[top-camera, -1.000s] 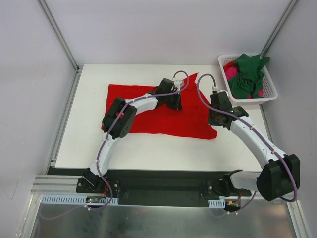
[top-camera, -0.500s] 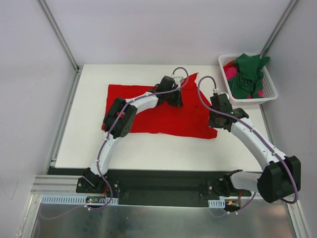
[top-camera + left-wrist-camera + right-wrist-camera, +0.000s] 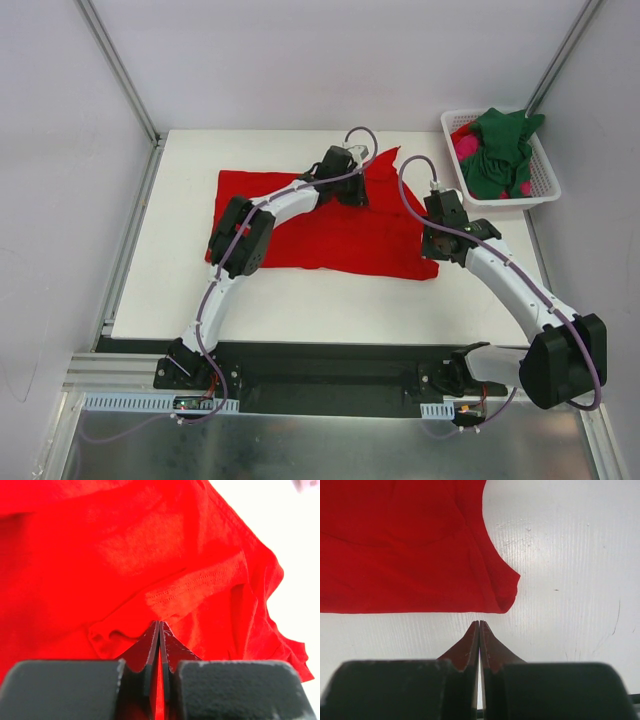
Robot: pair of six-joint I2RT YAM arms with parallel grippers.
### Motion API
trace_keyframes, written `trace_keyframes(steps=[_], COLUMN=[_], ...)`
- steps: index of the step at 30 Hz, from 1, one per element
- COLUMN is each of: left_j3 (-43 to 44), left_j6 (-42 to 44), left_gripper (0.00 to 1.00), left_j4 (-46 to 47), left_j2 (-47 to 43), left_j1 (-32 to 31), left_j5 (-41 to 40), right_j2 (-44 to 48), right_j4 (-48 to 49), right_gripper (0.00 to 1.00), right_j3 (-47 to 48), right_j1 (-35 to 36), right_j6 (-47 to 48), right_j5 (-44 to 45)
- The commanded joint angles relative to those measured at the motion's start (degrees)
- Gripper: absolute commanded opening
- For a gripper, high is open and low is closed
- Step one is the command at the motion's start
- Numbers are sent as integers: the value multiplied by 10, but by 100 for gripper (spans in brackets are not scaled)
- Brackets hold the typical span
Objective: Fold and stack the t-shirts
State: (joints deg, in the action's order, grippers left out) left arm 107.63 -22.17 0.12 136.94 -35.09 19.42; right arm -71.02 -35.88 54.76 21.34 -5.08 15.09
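One bright red cloth t-shirt [image 3: 350, 240] lies spread across the middle of the white table [image 3: 300, 300]. Left gripper [image 3: 159, 625] is at its far edge, clenched on a raised pucker of the red cloth. Right gripper [image 3: 479, 625] is pressed shut and empty, over bare table just beside the shirt's near right corner. Dark green t-shirt [image 3: 500, 150] and magenta-pink t-shirt [image 3: 466, 148] are heaped in the white slotted plastic basket [image 3: 505, 204] at the far right.

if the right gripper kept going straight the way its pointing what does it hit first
The red t-shirt: its near hem, close to the corner, lies just ahead of the right gripper, whose fingers are shut. Height above the table is unclear, so the tips might touch bare table first.
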Motion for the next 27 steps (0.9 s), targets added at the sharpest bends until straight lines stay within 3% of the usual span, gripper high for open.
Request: trace_keyframes(steps=[1,16,22,27], left_j3=[35,50,53,2], left_j6=[-10,-48,-45,-34], left_gripper=[0,0,0,0], left_j4=[1,-11,-7,14], left_j2=[15,22,4,-38], left_j1=[16,65,78,77], left_j5=[-21,-47,-15,24], right_j2=[16,10,7,-1], right_j4=[-8,-9,-5,20], right_gripper=[2,1,1,1], right_j3=[-1,-5,-9,-19], right_j1=[-1,-1,-2,-1], right_j6=[-5,-3,-5,-5], right_j5=[17,22,20,10])
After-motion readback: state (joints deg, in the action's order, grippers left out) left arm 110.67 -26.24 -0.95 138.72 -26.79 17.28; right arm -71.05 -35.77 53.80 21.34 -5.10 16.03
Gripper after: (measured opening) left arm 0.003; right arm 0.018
